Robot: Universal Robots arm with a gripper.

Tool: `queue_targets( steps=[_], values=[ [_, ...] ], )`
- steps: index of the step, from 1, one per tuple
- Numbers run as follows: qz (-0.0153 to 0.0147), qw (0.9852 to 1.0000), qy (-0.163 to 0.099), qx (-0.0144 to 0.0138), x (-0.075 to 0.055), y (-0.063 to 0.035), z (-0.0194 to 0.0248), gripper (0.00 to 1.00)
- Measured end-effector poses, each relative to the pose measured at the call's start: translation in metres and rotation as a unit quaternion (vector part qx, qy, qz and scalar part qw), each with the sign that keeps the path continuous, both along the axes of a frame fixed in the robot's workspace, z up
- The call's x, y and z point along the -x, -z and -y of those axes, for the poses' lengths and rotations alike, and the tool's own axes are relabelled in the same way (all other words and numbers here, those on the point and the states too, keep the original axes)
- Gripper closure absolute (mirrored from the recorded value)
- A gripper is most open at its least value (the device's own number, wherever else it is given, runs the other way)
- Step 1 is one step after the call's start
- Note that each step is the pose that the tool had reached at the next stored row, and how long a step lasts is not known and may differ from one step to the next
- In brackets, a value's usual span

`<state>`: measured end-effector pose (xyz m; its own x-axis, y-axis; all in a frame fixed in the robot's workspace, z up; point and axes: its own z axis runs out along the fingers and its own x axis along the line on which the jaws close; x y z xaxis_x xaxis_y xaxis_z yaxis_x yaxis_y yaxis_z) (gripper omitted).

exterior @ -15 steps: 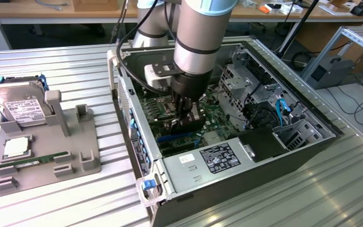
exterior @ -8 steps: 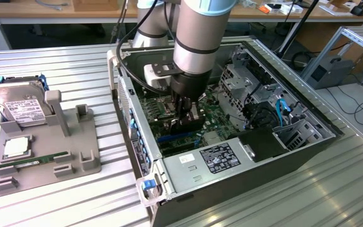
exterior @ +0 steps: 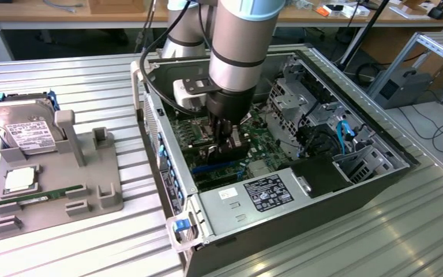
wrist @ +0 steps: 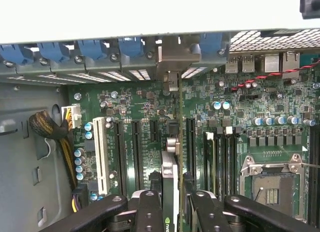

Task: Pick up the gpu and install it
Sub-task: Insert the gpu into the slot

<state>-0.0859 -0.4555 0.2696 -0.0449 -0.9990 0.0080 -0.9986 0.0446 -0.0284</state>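
Note:
My gripper [wrist: 173, 196] is down inside the open computer case [exterior: 283, 196], shut on the gpu [wrist: 169, 164]. The wrist view shows the card edge-on, a thin silvery strip standing upright between the two black fingers [wrist: 150, 212]. It runs over the green motherboard [wrist: 240, 107], between the long black slots [wrist: 136, 152], towards a metal bracket [wrist: 172, 57] at the case's rear wall. I cannot tell whether its lower edge sits in a slot. In the exterior view the gripper [exterior: 228, 147] holds the gpu [exterior: 237, 138] low over the board in the middle of the case.
A grey parts tray [exterior: 90, 190] on the exterior view's left holds a hard drive [exterior: 29, 130], a RAM stick [exterior: 41, 196] and a square chip [exterior: 21, 179]. Inside the case are a white slot [wrist: 101, 152], a cable bundle [wrist: 47, 127], the CPU socket [wrist: 270, 184] and drive cages [exterior: 299, 98].

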Motion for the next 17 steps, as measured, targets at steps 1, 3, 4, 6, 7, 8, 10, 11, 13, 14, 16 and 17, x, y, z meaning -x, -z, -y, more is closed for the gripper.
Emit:
queue_targets(
  steps=[1, 3, 4, 6, 7, 8, 10, 11, 13, 14, 16, 17],
  values=[
    [0.0000, 1.0000, 0.000, 0.0001, 0.0001, 0.0005, 0.0000, 0.73],
    [0.0000, 1.0000, 0.000, 0.0000, 0.0001, 0.0013, 0.0000, 0.73],
    [0.0000, 1.0000, 0.000, 0.0001, 0.0001, 0.0016, 0.0000, 0.73],
    [0.0000, 1.0000, 0.000, 0.0001, 0.0001, 0.0017, 0.0001, 0.73],
    [0.0000, 1.0000, 0.000, 0.0000, 0.0001, 0.0018, 0.0000, 0.73],
    [0.0000, 1.0000, 0.000, 0.0000, 0.0001, 0.0020, 0.0001, 0.73],
    [0.0001, 1.0000, 0.000, -0.0001, 0.0001, 0.0026, 0.0000, 0.73],
    [0.0000, 1.0000, 0.000, 0.0000, 0.0001, 0.0029, 0.0000, 0.73],
    [0.0000, 1.0000, 0.000, 0.0001, 0.0001, 0.0036, 0.0001, 0.73],
    [-0.0001, 1.0000, 0.000, 0.0001, 0.0001, 0.0038, 0.0001, 0.73],
    [0.0000, 1.0000, 0.000, 0.0001, 0.0001, 0.0040, 0.0001, 0.73],
    [0.0000, 1.0000, 0.000, 0.0000, 0.0001, 0.0040, 0.0001, 0.73]
  ],
)
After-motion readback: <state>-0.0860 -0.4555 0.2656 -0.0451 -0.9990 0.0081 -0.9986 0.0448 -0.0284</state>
